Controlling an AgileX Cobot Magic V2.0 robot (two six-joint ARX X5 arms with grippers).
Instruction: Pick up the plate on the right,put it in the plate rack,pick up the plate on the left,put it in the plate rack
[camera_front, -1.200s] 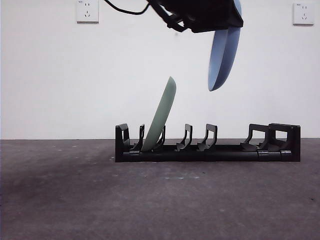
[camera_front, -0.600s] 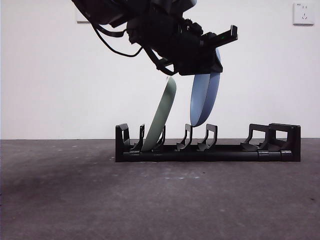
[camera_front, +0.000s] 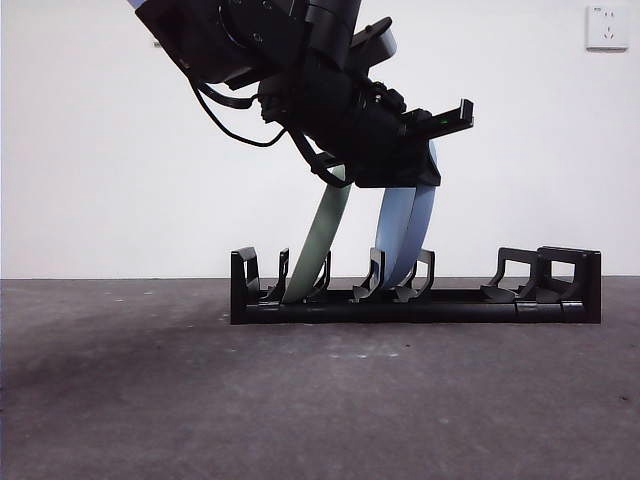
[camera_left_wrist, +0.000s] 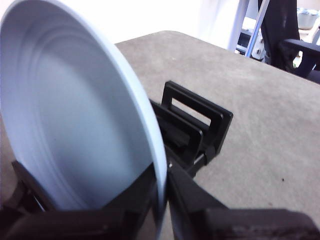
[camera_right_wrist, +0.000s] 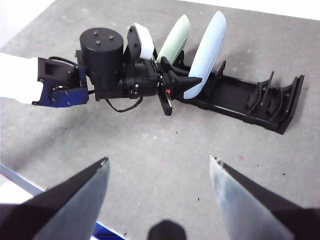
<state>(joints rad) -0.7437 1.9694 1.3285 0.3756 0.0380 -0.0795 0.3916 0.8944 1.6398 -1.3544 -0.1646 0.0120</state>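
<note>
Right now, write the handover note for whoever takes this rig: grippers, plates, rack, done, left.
Left gripper: shut on the blue plate, lowering it into the plate rack; the plate's bottom edge sits between the middle dividers, not released.
Right gripper: open, empty, held high over the table, away from the rack.
Green plate: already racked, leaning two slots to the left of the blue one.
Done: one plate stowed, second one nearly seated.
Left: settle the blue plate, open the left jaws, pull the arm clear.
</note>
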